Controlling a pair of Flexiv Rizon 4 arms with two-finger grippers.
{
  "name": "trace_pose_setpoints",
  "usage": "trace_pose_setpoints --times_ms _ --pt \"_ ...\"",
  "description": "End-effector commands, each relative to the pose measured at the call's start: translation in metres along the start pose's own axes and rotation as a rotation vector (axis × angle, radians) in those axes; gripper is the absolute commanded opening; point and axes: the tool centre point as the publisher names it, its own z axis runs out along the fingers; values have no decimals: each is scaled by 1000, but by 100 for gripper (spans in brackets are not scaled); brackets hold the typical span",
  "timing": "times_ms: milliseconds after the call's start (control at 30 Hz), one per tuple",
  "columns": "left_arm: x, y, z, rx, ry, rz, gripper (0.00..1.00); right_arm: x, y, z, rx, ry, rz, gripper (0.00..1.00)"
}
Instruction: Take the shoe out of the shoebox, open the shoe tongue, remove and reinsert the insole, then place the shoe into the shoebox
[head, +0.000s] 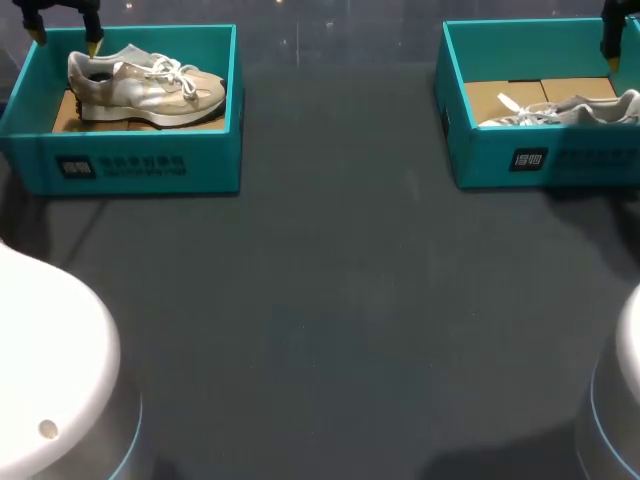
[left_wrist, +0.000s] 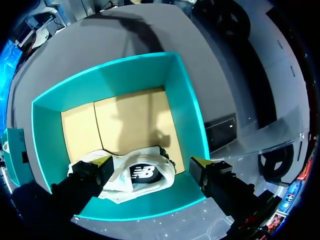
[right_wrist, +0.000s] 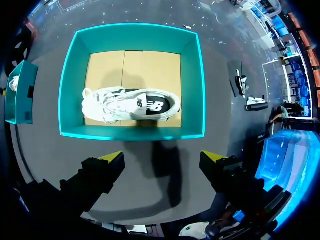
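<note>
A beige and white shoe (head: 145, 88) lies on its side-sole in the left teal shoebox (head: 140, 160), laces on top. My left gripper (head: 65, 38) hangs open over that box's far end; in the left wrist view the shoe's heel (left_wrist: 137, 175) sits below and between the open fingers (left_wrist: 102, 162) of my left gripper (left_wrist: 151, 165). A white and grey shoe (head: 570, 110) lies in the right teal shoebox (head: 540, 160). My right gripper (right_wrist: 162, 157) stands open above the table just outside one long wall of this shoebox (right_wrist: 130, 135), well above the shoe (right_wrist: 130, 105). Neither gripper holds anything.
Both boxes have brown cardboard floors (right_wrist: 150, 70). They stand at the far corners of the dark grey table (head: 330, 320). Each wrist view shows the other box off to one side (left_wrist: 12, 150) (right_wrist: 20, 92). White parts of my arms show at the near corners (head: 50, 370).
</note>
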Motion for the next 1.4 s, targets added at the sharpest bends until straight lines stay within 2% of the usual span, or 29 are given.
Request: trace_pose_setpoints --times_ms 33,367,500,633,933,1067,1400 --pt "2 8 7 8 2 2 100 0 -1 0 -1 0 0 100" --pt "9 25 27 13 -2 -49 100 0 -1 0 -1 0 0 100" --pt "13 33 32 -23 -8 -94 100 0 -1 0 -1 0 0 100" --pt "16 39 38 -37 -7 -114 95 0 -1 0 -1 0 0 100" --pt "26 48 57 -57 17 -133 89 0 -1 0 -1 0 0 100" --pt "29 50 64 -55 21 -142 90 0 -1 0 -1 0 0 100" --pt "33 56 78 -52 36 -172 85 0 -1 0 -1 0 0 100"
